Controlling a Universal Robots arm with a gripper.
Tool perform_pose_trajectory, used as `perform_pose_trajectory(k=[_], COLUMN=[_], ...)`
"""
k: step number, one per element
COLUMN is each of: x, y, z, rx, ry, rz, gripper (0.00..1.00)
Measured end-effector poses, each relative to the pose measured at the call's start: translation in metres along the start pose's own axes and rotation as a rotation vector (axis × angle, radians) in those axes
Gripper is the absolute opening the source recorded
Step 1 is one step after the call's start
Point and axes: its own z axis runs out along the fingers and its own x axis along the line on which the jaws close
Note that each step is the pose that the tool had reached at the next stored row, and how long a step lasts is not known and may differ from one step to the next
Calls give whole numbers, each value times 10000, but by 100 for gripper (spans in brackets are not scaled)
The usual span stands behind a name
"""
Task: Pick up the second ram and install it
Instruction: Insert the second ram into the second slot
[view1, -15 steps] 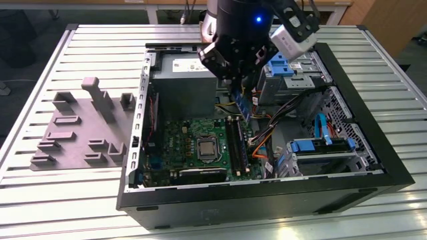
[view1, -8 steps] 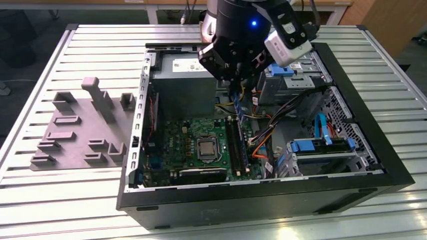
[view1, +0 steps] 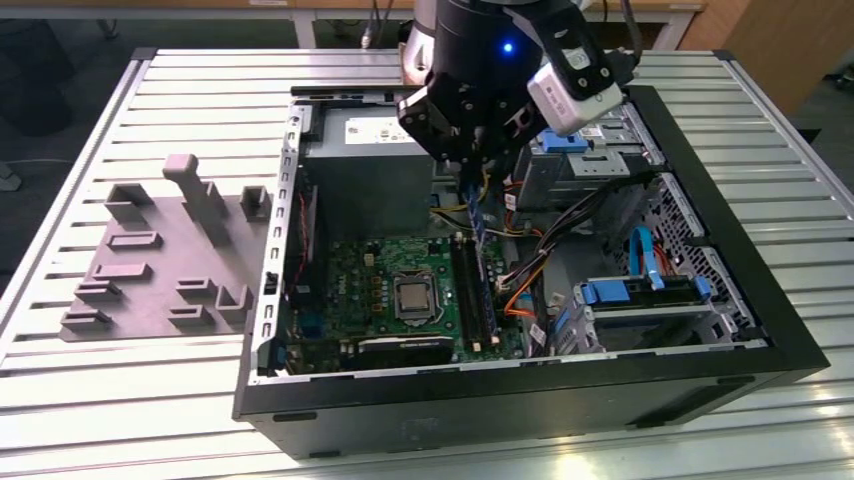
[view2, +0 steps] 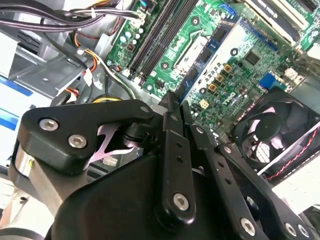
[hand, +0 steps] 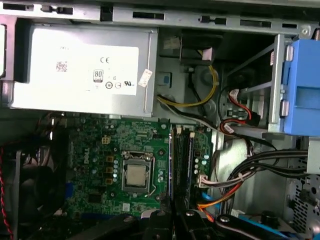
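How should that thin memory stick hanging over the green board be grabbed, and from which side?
Pinch the memory stick by its flat faces near the upper long edge, mid-length, coming from above. It is thin and stands on edge over the motherboard, so its lower edge is left free. The end effector appears to hold it that way.

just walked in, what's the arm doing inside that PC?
The arm's gripper is over the open computer case, apparently shut on a thin dark memory stick held on edge. The stick hangs above the long memory slots on the motherboard and does not look seated yet. A grey fixture lies on the table at the exterior view's left, apart from the case.
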Motion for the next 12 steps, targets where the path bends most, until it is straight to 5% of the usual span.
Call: perform_pose_trajectory(k=[7, 12], x=[-64, -91], y=[-2, -1], z=[42, 118], rx=[285, 299], ry=[17, 24], rz=[46, 267], gripper=[14, 14])
